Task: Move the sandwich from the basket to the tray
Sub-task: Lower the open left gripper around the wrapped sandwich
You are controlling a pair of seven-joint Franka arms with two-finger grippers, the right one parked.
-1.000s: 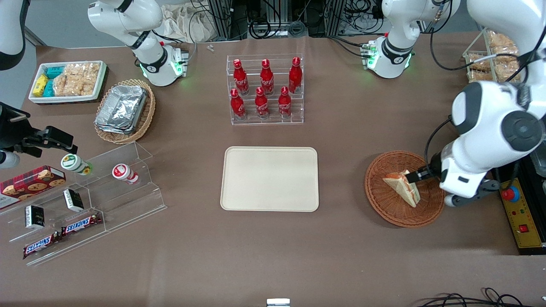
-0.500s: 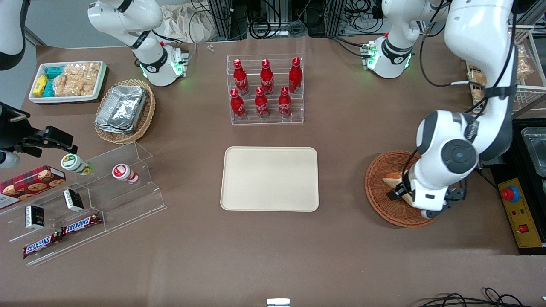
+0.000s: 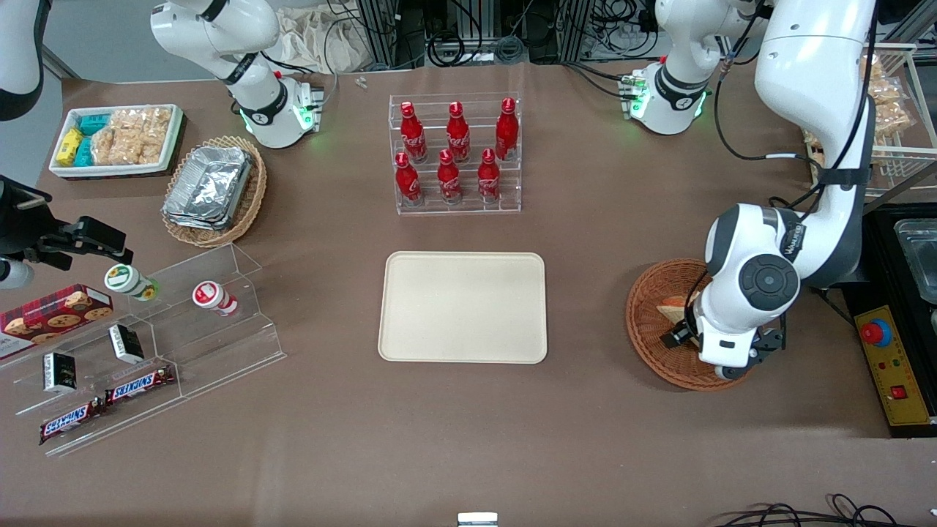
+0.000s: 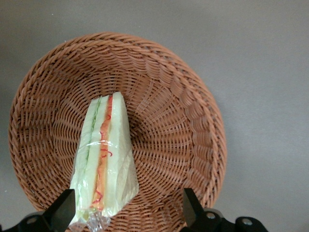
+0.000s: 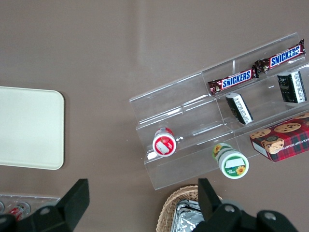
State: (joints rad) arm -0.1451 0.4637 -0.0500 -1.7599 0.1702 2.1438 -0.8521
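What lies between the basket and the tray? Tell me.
Only bare brown table between the basket and tray, in the front view. The open gripper hovers over the sandwich.

- The sandwich, a plastic-wrapped wedge of pale bread with green and orange-red filling, lies in the basket.
- The basket is round, shallow, reddish-brown wicker, on the table toward the working arm's end.
- The tray, cream-beige with rounded corners, lies flat, well apart from the basket.
- The tool hangs above the basket, fingers spread wide.

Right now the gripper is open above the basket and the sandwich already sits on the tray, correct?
Not quite. The gripper is open above the basket, but the left wrist view shows the sandwich lying in the basket; the tray holds nothing.
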